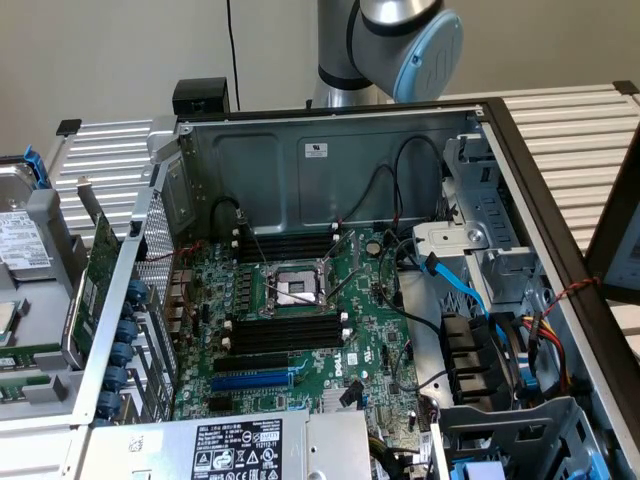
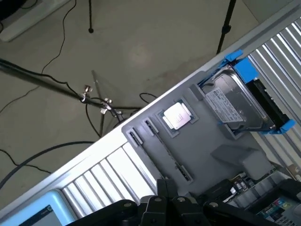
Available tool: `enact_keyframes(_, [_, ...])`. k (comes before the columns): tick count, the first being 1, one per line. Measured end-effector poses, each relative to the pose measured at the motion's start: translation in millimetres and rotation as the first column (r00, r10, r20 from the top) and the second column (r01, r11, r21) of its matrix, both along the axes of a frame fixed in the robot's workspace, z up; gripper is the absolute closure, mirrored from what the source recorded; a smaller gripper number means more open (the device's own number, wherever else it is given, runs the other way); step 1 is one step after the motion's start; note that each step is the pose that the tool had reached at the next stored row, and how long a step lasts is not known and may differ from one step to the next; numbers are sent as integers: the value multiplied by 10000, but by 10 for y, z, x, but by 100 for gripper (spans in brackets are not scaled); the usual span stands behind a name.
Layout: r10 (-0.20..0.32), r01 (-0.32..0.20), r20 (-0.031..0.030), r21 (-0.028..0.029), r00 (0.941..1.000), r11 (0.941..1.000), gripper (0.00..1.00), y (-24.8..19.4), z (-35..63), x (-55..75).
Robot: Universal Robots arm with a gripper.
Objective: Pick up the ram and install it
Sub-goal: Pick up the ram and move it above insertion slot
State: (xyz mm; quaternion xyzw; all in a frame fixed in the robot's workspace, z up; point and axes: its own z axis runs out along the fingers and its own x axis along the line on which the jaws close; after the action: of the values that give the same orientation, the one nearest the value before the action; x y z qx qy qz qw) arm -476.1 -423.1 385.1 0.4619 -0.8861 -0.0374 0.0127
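A thin green strip that looks like the ram (image 1: 28,353) lies in the grey parts tray (image 1: 45,290) at the exterior view's left edge, partly cut off. Inside the open computer case, the motherboard (image 1: 300,320) has long black memory slots (image 1: 285,332) beside the CPU socket (image 1: 292,288); I see no stick in them. In the wrist view my gripper (image 2: 167,187) hangs over the near end of the same grey tray (image 2: 197,141), with its dark fingers pressed together and nothing between them. The arm's grey and blue joint (image 1: 405,40) stands behind the case.
On the tray sit a hard drive in a blue bracket (image 2: 244,101) and a CPU chip (image 2: 177,115). A green expansion card (image 1: 98,275) stands against the case's left wall. Cables and drive bays (image 1: 480,340) crowd the case's right side. Beyond the slatted table lie floor cables and a tripod (image 2: 94,99).
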Motion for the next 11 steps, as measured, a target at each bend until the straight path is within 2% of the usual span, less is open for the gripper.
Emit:
enact_keyframes(3, [545,-545,1,0,9985,9985,90,0,-4,0])
enact_keyframes(7, [1272,-1272,27,-4,9919,9919,90,0,-8,0])
enact_keyframes(9, [1611,-1611,78,-14,9869,9869,90,0,-9,0])
enact_keyframes(11, [1888,-1887,158,-33,9819,9820,90,0,-11,0])
